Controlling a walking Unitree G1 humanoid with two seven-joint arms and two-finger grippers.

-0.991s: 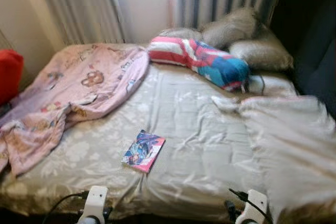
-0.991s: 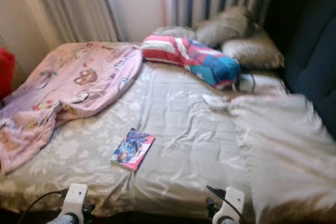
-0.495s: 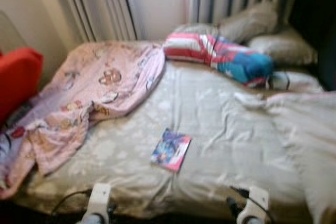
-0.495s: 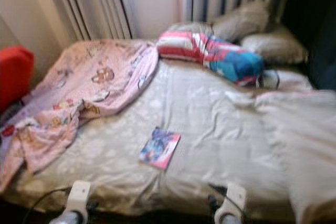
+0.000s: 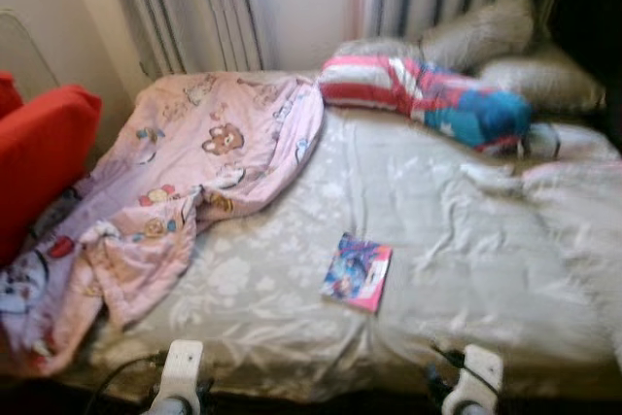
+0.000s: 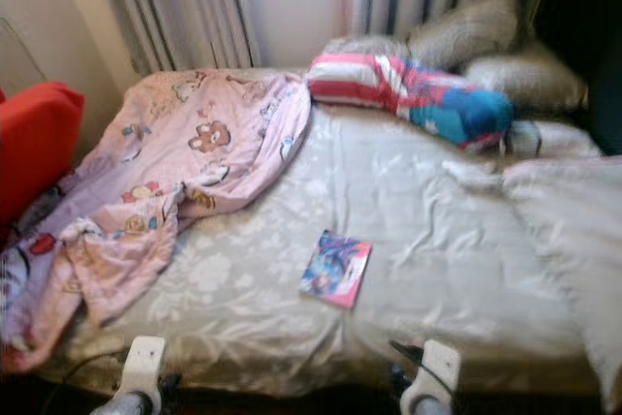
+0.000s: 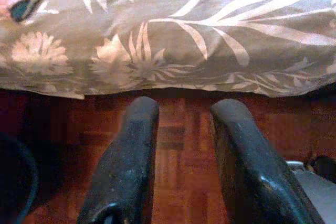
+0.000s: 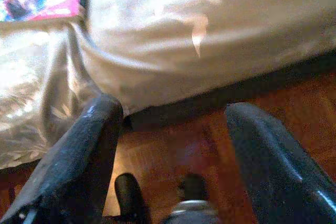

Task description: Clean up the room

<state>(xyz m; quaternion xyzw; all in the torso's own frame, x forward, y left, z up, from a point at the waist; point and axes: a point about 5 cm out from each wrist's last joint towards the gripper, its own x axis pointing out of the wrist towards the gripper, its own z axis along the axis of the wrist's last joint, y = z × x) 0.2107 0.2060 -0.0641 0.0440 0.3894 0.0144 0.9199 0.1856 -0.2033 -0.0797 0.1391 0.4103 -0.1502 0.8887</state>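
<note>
Black-fingered left claw [image 7: 178, 156] and right claw [image 8: 173, 161], both spread and holding nothing, hang over wood floor [image 7: 178, 129] at our bed's [image 5: 466, 269] near edge. Farther in, a magazine [image 5: 357, 272] lies flat mid-bed; pink blanket [image 5: 204, 172] left; striped bolster [image 5: 428, 104] and grey pillows [image 5: 486, 36] by the curtains [image 5: 204, 7].

Ahead of the left pincer [image 7: 178, 129], its fingers parted over bare wood floor [image 7: 178, 182], the bed [image 5: 292, 289] edge bars the way. Beyond it a pink blanket [image 5: 194, 172] heaps up; open sheet lies beyond the right pincer [image 8: 173, 129], broken by a book [image 5: 357, 272].
</note>
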